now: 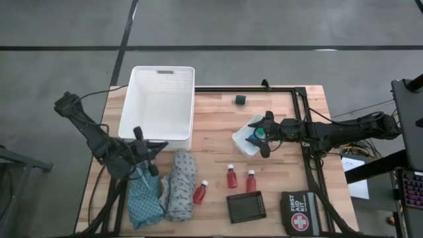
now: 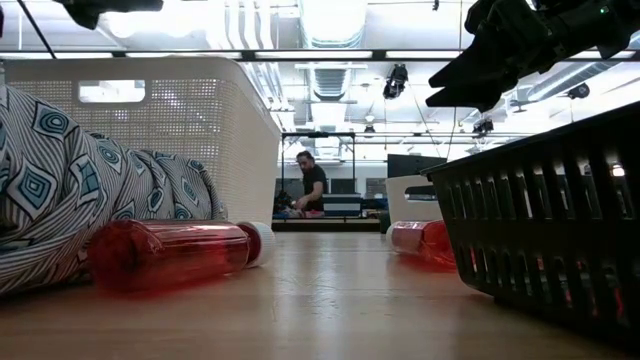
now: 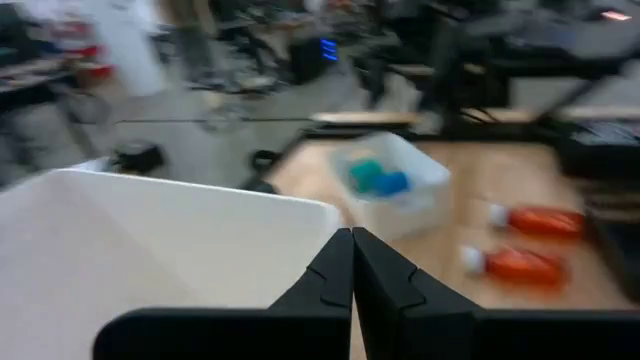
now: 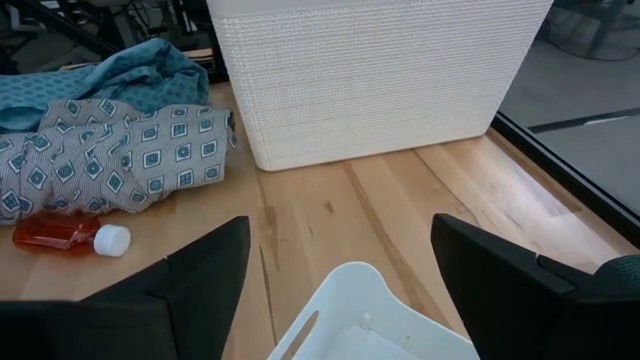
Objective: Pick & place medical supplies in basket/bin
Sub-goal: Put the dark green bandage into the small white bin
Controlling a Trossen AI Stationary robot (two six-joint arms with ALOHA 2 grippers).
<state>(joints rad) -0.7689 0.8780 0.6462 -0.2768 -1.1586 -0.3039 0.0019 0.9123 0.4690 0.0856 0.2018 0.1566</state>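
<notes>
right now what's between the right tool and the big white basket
Only bare table. The high view shows nothing between the open right tool, over the small tray, and the basket.

My left wrist view is smeared: two red bottles with white caps (image 3: 530,220) read only as orange streaks, and the blue and green pieces (image 3: 378,178) as blobs. In my right wrist view the small shallow white tray (image 4: 365,320) is cut off at the edge. From above, the right gripper (image 1: 261,137) covers part of that tray.
</notes>
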